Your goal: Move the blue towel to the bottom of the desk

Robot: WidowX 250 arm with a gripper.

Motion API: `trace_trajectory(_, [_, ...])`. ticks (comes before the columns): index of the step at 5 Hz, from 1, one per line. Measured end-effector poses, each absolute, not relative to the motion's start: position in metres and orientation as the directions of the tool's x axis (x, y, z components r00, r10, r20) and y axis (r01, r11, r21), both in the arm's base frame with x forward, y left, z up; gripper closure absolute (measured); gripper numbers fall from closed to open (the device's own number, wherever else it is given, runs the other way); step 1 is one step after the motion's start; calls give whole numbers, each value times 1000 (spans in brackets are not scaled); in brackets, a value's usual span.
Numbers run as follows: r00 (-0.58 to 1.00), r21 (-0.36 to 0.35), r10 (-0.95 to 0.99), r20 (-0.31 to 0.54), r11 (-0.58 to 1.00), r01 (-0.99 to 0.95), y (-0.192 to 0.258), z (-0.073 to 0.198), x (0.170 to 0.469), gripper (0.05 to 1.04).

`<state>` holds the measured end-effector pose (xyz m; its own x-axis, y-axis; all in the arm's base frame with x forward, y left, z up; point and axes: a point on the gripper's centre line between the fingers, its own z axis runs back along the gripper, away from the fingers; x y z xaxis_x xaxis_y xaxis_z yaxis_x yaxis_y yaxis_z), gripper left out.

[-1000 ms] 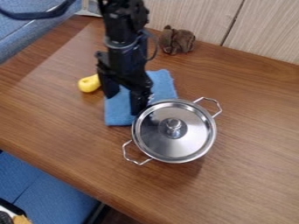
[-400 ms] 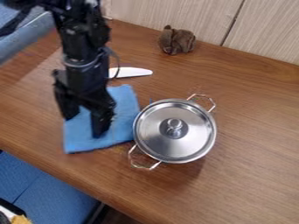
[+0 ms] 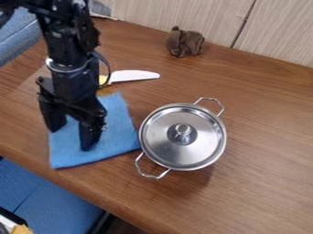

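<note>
The gripper (image 3: 71,138) stands over the left part of the blue towel (image 3: 113,139), its fingers apart and pointing down onto the cloth. Flat on the desk (image 3: 256,183), the towel lies left of the metal pot, its lower left corner close to the desk's front edge. Its right side comes up against the pot, and the gripper hides part of its upper left.
A lidded metal pot (image 3: 202,148) with two wire handles stands right of the towel. Behind the towel lies a knife (image 3: 134,75) with a white blade and yellow handle. Near the wall sits a crumpled brown cloth (image 3: 185,42).
Gripper and towel have shifted together left and toward the front edge, uncovering the knife blade. The pot has turned slightly, its handles in new positions.
</note>
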<state>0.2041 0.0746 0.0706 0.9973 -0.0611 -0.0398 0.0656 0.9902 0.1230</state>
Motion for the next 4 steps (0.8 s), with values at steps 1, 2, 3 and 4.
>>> trace_trajectory(1, [996, 133, -78, 39, 988, 72, 76, 87, 218, 84])
trace_trajectory(2, [989, 132, -89, 121, 989, 73, 73, 110, 228, 84])
trace_trajectory(3, [973, 138, -121, 198, 986, 95, 71, 130, 228, 84])
trace_trajectory(4, [972, 139, -123, 199, 986, 96, 72, 131, 228, 84])
